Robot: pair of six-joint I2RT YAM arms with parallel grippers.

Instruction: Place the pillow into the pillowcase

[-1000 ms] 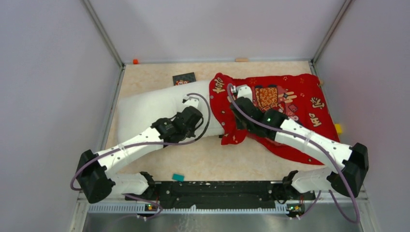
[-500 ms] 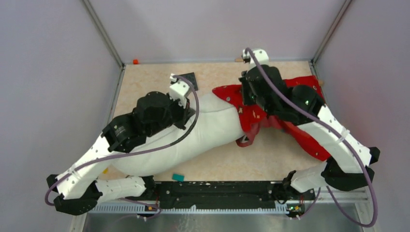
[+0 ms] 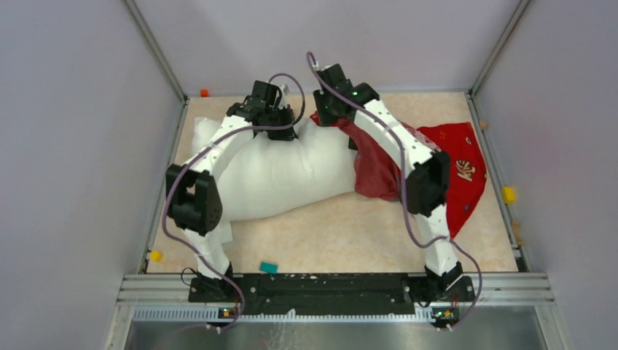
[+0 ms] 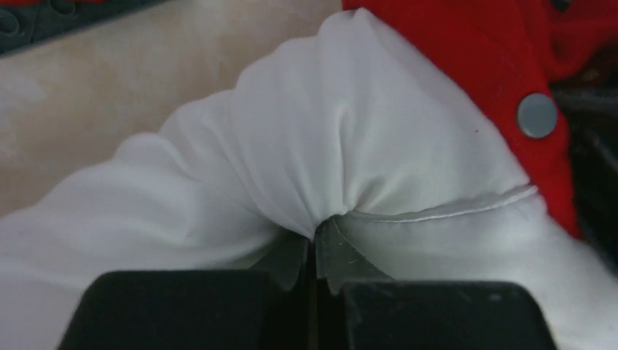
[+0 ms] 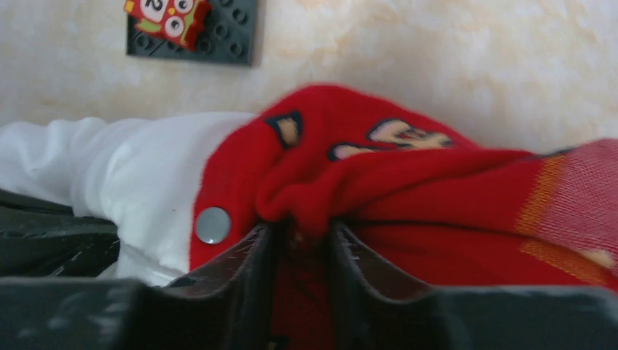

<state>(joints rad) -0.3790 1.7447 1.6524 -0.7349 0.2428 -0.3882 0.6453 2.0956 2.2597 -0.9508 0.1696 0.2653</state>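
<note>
the pillow [image 3: 284, 171] sprawls from 9 o'clock to the middle of the table [image 3: 342, 233]. a second ago it lay flat, and now its 12 o'clock edge is hoisted. the left gripper [image 4: 315, 255] is pressed together on its seam. the right gripper [image 5: 302, 240] pinches a fold of the pillowcase [image 3: 455, 164], raised at 12 o'clock and trailing to 3 o'clock. only the pillow's 3 o'clock end looks sleeved, so most is left to do.

The pillow [image 3: 291, 175] lies left on the table [image 3: 350, 233], its right end inside the pillowcase [image 3: 459, 168].
</note>
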